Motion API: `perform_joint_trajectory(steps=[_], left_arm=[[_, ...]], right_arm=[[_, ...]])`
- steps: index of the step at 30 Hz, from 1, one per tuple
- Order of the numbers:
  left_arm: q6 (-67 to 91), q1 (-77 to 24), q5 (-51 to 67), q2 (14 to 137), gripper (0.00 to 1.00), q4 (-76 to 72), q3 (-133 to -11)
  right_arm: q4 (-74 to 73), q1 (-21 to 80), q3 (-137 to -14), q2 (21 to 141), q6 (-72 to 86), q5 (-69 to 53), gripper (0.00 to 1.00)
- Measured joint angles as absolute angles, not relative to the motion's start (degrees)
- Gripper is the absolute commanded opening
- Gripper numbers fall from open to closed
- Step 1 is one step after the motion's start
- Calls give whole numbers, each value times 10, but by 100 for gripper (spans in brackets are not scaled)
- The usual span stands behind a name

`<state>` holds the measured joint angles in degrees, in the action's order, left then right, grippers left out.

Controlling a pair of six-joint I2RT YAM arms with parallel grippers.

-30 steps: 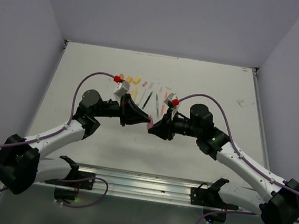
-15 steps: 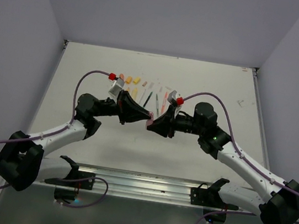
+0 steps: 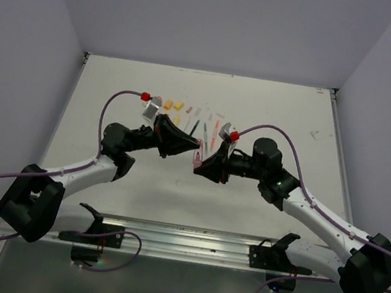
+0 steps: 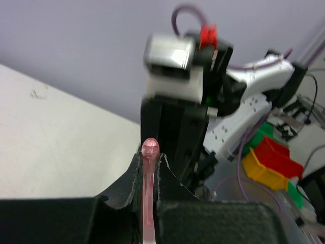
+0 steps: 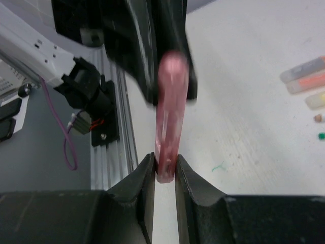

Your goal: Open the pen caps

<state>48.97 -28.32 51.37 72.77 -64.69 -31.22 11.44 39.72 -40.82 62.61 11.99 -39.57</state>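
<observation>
Subject item: one pink highlighter (image 5: pixel 170 101), held in the air above the middle of the table (image 3: pixel 274 106), near side of the row of other pens (image 3: pixel 186 112) lying on the surface.

Right gripper (image 5: pixel 165 160): closed on the lower end of the pink highlighter. The barrel stands out from between its fingers, across the gripper's own line, and points at the black body of the opposing arm. The far end is blurred; whether a cap sits on it cannot be told.

Left gripper (image 4: pixel 149 157): clamped fully down on a slim pink piece (image 4: pixel 150 148) with a rounded tip, which also lies across that gripper's line. Whether this piece is the cap alone or the cap end of the same pen is not determinable.

Relation governing the next move: in the top view the two grippers face tip to tip, the left (image 3: pixel 197 145) just beyond the right (image 3: pixel 198 167). The long axis runs from one to the other. Assessment: separation calls for a straight pull apart along that axis; sideways drift risks binding.
</observation>
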Motion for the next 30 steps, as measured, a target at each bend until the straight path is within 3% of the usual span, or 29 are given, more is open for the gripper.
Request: perform_joint_trajectory(steps=[7,9,15,17,30], left_arm=[[504,-286,471,733,0,-666,-312],[505,-286,471,734,0,-666,-312],[513,-282,416,738,0,-705,-338],[515,-281,405,737,0,-724,-345],[449,-281,402,655,0,-631,-345]], right_arm=[[117,399,-385,634,121,-403,15],[122,399,-382,634,122,-403,28],[51,411,-359,632,129,-415,51],[18,414,-356,626,130,-412,55],[-43,413,-356,510,142,-314,57]])
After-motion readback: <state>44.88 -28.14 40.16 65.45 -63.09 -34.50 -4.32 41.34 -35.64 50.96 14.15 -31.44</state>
